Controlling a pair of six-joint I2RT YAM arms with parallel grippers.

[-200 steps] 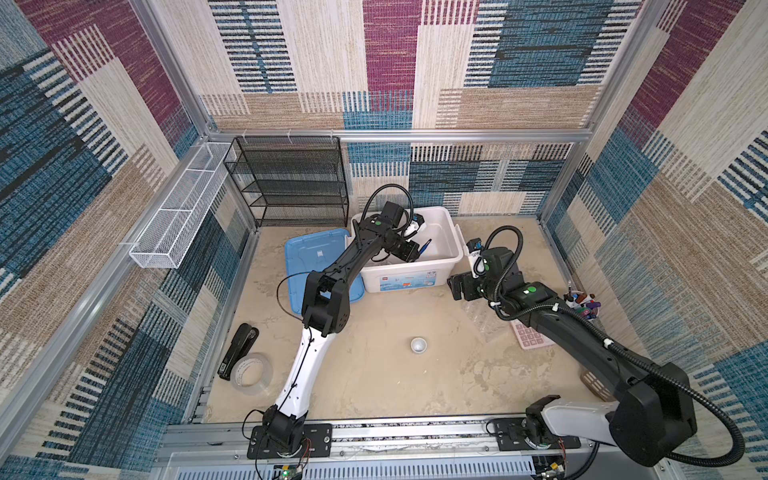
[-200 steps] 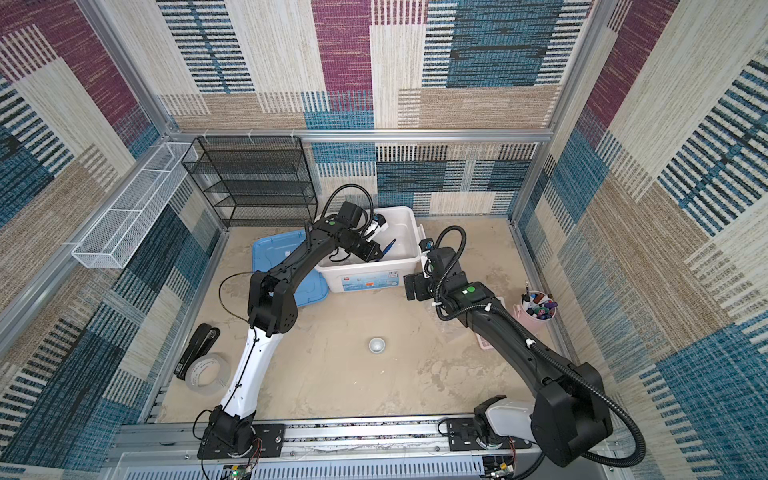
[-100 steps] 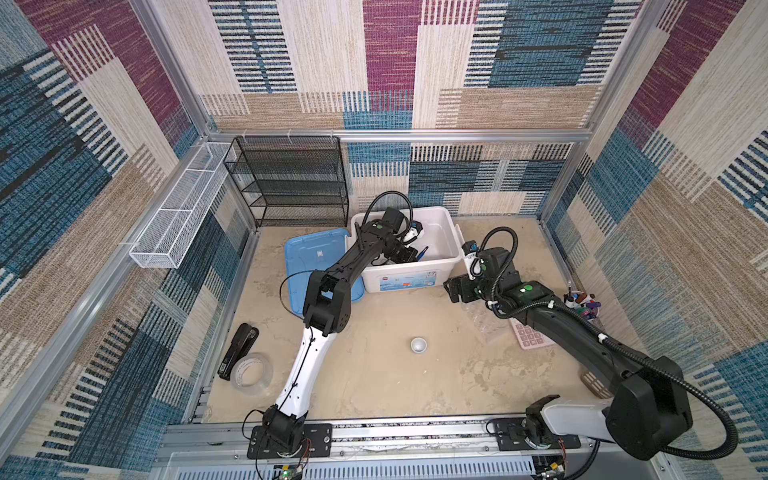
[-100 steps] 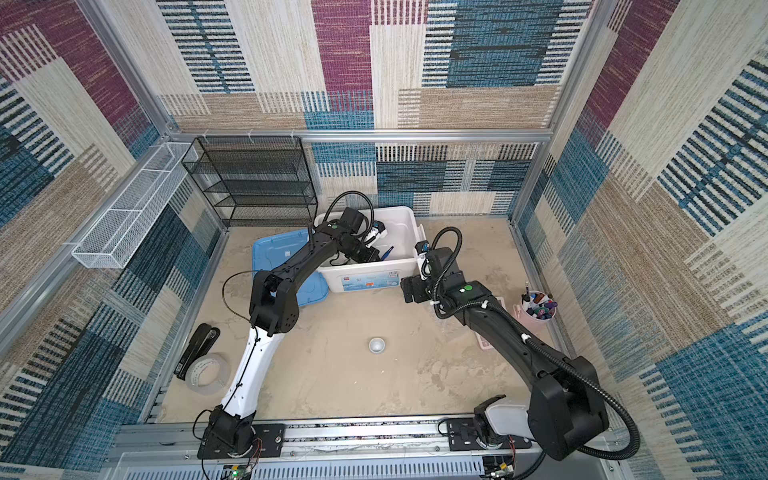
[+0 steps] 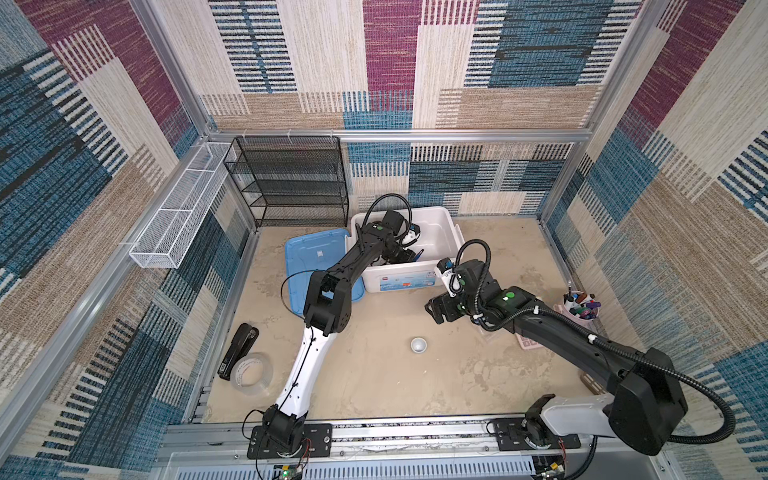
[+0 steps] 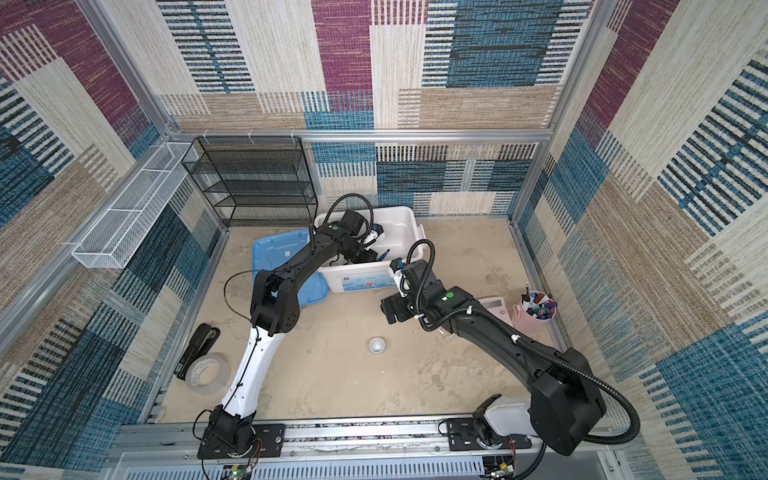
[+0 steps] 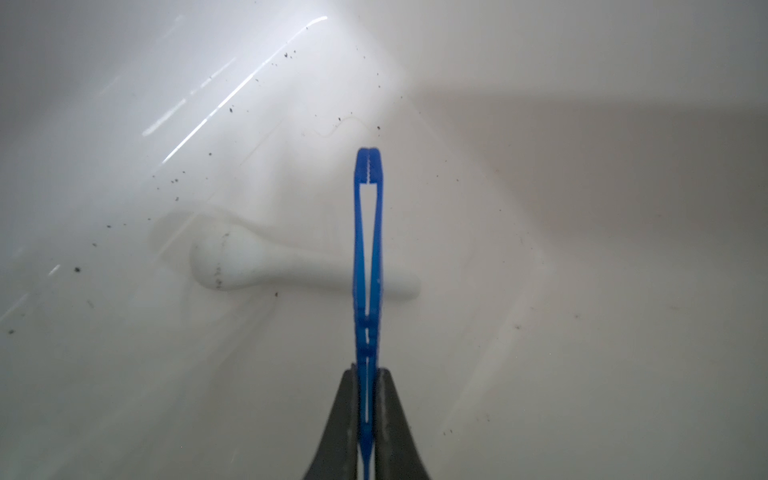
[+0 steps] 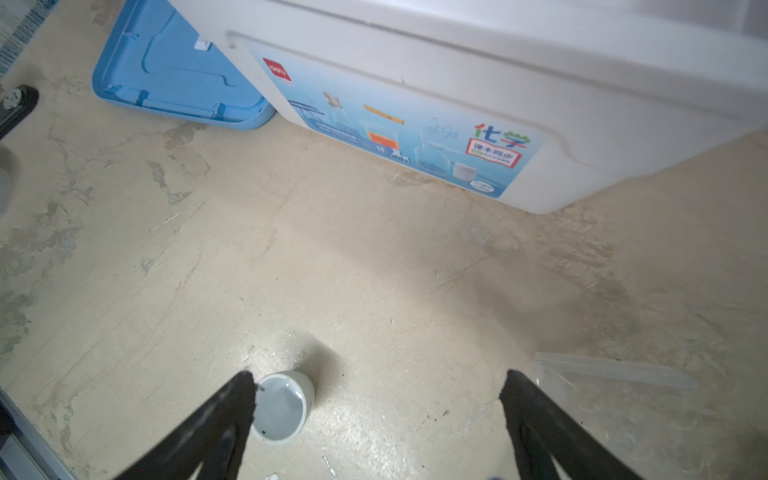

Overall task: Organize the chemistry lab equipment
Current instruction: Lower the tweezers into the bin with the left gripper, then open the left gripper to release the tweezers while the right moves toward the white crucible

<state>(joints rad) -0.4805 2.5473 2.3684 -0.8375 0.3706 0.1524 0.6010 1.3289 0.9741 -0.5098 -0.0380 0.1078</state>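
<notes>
The left gripper (image 7: 368, 374) is pinching the tweezers (image 7: 368, 232) by their back end, dangling them inside the bin (image 7: 582, 208) right over the pestle (image 7: 257, 266). Dropping from here is probably risking a bounce off it. The right gripper (image 8: 378, 376) is hovering wide open by the mortar (image 8: 282, 409), and one finger is looking close but is too high to knock it.

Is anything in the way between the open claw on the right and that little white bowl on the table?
Nothing visible is. The right gripper hangs open over bare table, and the small white mortar stands alone well below the fingertips. The clear plastic rack lies off to the other side.
</notes>
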